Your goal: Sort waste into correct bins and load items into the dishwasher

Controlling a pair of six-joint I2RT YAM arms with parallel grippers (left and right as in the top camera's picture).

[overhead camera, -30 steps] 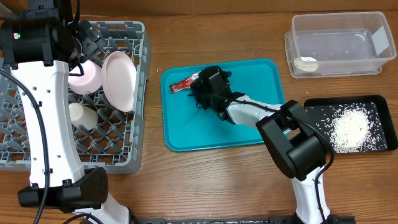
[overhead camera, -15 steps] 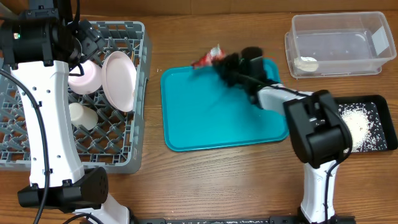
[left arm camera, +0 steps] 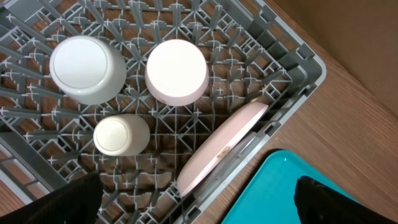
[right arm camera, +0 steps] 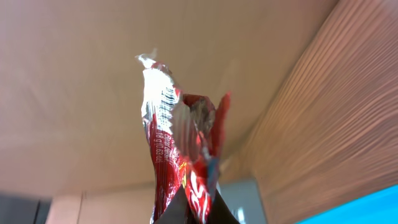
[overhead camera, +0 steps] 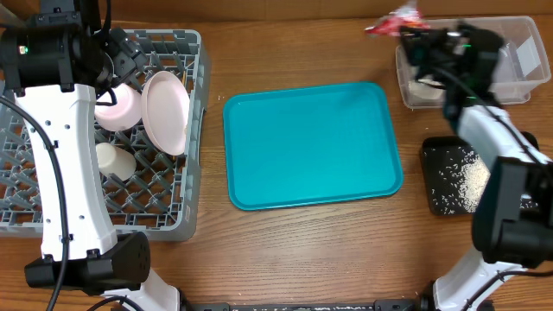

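**Progress**
- Teal tray [overhead camera: 311, 147]: the landmark. Smooth moulded plastic, rounded corners, raised lip. It carries nothing.
- Dish rack [overhead camera: 192, 130], left of the teal tray: grey plastic lattice with low walls. It holds a pale plate [left arm camera: 221, 146] standing on edge at the side nearest the tray. It also holds a white cup [left arm camera: 87, 67], a pale pink cup [left arm camera: 177, 71] and a smaller cream cup [left arm camera: 121, 134], all glossy and round.
- Clear tub [overhead camera: 518, 93], beyond the tray's far right corner: thin transparent plastic with a rim. A crumpled white tissue wad [overhead camera: 425, 88] lies inside.
- Black tray [overhead camera: 432, 199], just right of the teal tray: shallow and matt. It is strewn with white rice scraps [overhead camera: 473, 180], granular and loosely heaped.
- Red wrapper [overhead camera: 390, 23]: crinkled foil film with white print. It is pinched at its lower end and held aloft, past the teal tray's far right corner, at the tub's far left corner. It is not yet dropped.

**Arms**
- Right gripper [overhead camera: 421, 36]: jaws closed tight on the wrapper.
- Left gripper [left arm camera: 199, 186]: jaws spread wide, holding nothing, poised over the rack.

**Judgement**
- The sorting looks nearly done, with releasing the wrapper the likely last waste step.
- No steel bowl or chopsticks appear in any view.
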